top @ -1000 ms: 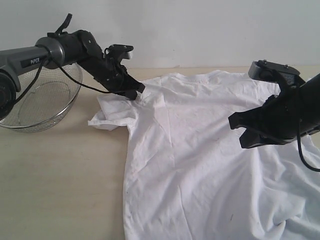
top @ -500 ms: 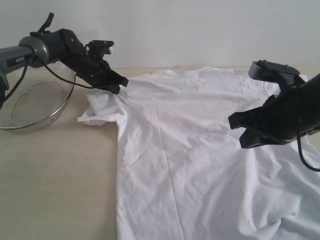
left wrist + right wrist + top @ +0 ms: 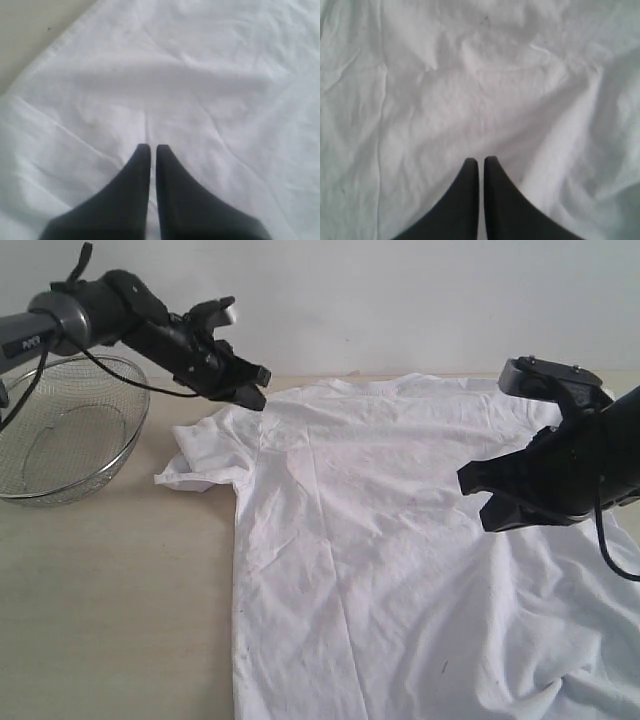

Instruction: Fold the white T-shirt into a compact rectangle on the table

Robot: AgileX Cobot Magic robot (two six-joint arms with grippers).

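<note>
A white T-shirt (image 3: 400, 540) lies spread across the pale tabletop (image 3: 110, 590), collar toward the far edge, one short sleeve reaching left toward a wire-mesh bowl (image 3: 70, 430), the lower body running out of view at the near edge. The cloth is mostly flat, with creases down the middle and deeper rumples at the near right. The left gripper (image 3: 258, 392) hangs over the shirt's far left shoulder, just above the seam where the sleeve begins; its wrist camera shows the two dark fingers pressed together (image 3: 150, 147) with white cloth below and nothing pinched between them. The right gripper (image 3: 478, 498) is poised above the right half of the shirt, well apart from the left one; its wrist camera likewise shows the fingers closed tip to tip (image 3: 481, 160) over wrinkled fabric, holding nothing. The bowl stands at the far left, beside the sleeve but clear of it.
</note>
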